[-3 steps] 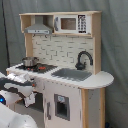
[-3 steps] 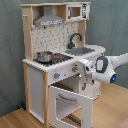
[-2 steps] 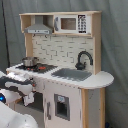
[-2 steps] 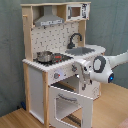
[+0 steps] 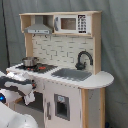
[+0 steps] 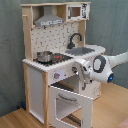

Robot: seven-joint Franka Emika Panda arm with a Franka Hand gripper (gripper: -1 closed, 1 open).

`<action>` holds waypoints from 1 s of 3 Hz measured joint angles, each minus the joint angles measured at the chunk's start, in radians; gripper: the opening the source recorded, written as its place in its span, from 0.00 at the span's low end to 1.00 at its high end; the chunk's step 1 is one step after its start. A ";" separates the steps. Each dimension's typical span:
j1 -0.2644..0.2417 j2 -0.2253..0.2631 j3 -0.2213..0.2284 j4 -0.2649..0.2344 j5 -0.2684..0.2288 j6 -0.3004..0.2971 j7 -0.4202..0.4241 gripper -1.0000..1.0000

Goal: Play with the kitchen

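At kitchen (image 6: 55,55) front edge | pincer (image 6: 81,73) beside knobs, grip state unclear | oven door (image 6: 72,104) hangs open below

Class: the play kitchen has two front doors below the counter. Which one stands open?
The oven door beneath the stove, swung outward. The other door stays shut.

Pale wood and white on the kitchen (image 5: 75,75), set against a grey-blue backdrop (image 6: 112,25).
We see its grey hood (image 6: 50,21), black faucet (image 5: 83,59), white backsplash (image 5: 57,50) with a brick-like grid, silver pot (image 6: 44,56) and red-marked stove (image 5: 44,67); the arm (image 6: 102,65) is white with a blue spot.
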State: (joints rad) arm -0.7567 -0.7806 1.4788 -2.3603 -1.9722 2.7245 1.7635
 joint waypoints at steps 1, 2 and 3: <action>-0.001 -0.005 0.002 -0.001 0.000 -0.002 -0.118 0.00; -0.001 -0.010 0.005 -0.002 0.000 -0.007 -0.228 0.00; -0.002 -0.015 0.009 -0.004 0.000 -0.014 -0.346 0.00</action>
State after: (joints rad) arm -0.7590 -0.7952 1.4882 -2.3641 -1.9719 2.7102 1.4172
